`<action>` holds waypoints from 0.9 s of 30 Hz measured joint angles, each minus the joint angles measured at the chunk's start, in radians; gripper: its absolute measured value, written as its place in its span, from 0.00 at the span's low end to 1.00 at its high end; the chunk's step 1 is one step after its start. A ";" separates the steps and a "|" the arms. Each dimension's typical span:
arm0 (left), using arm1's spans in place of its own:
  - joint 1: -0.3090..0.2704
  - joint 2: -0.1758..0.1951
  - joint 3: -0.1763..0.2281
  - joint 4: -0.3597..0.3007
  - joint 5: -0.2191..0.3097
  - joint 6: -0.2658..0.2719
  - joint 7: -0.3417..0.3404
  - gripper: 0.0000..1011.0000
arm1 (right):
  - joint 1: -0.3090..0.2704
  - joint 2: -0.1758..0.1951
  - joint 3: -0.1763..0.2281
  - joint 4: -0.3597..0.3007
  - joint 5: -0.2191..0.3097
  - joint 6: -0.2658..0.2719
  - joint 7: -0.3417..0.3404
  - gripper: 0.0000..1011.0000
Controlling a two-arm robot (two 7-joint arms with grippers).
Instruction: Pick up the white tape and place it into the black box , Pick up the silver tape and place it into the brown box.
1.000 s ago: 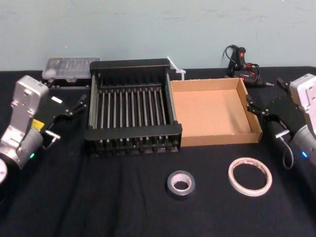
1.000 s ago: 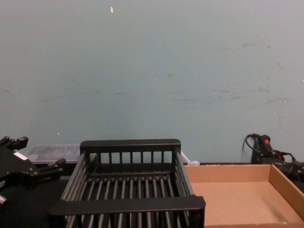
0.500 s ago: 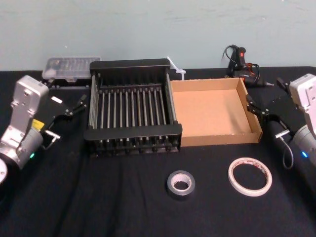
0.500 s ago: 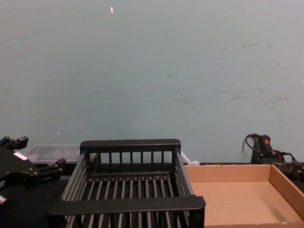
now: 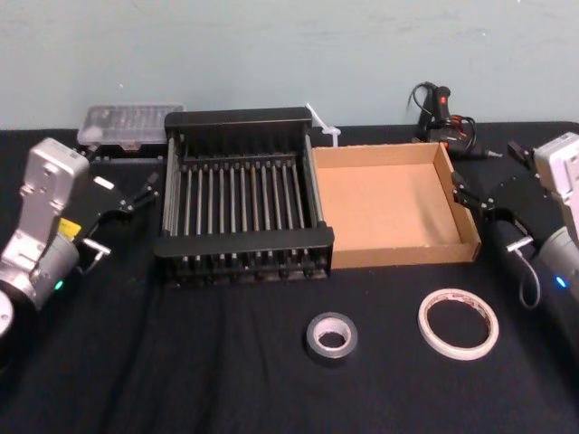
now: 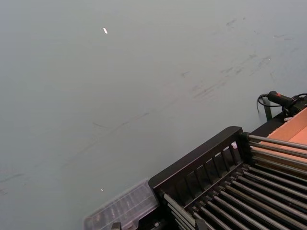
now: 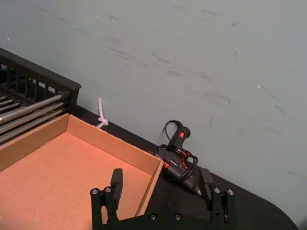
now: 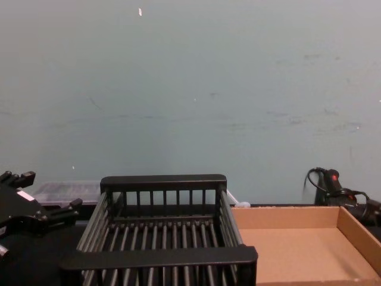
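A: What is at the far left?

B: The left gripper [image 5: 125,217] hangs over the black cloth [image 5: 181,362], just left of the black box [image 5: 242,244]. Its fingers are spread apart and nothing is between them. A clear plastic case [image 5: 127,125] lies behind it, by the wall.

A: And the black box?

B: It sits at the middle left with nothing in it, its right side touching the brown box [image 5: 398,256], which also has nothing in it.

A: Where are the tapes?

B: Both lie flat on the cloth, nearer the robot than the boxes. The silver tape [image 5: 315,334] is in front of the seam where the two boxes meet. The white tape [image 5: 425,324] is to its right, in front of the brown box's right corner, apart from the silver one.

A: The right side?

B: The right gripper [image 5: 484,217] hovers just beside the brown box's right wall, fingers [image 7: 115,184] set wide, gripping nothing. A glue gun [image 5: 439,108] lies behind that box.
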 joint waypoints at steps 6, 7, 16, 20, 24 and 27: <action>0.000 0.000 0.000 0.000 0.000 0.000 0.000 0.99 | -0.028 0.015 0.038 -0.044 0.038 0.028 0.039 0.99; 0.000 0.000 0.000 0.000 0.000 0.000 0.000 0.99 | -0.032 0.017 0.044 -0.051 0.043 0.032 0.043 0.99; 0.000 0.000 0.000 0.000 0.000 0.000 0.000 0.99 | -0.110 0.060 0.109 -0.162 0.096 0.075 0.083 0.99; 0.000 0.000 0.000 0.000 0.000 0.000 0.000 0.99 | -0.155 0.082 0.139 -0.216 0.122 0.092 0.101 0.99; 0.000 0.000 0.000 0.000 0.000 0.000 0.000 0.99 | -0.216 0.109 0.173 -0.275 0.151 0.117 0.121 0.99; 0.000 0.000 0.000 0.000 0.000 0.000 0.000 0.99 | -0.254 0.125 0.193 -0.306 0.166 0.138 0.134 0.99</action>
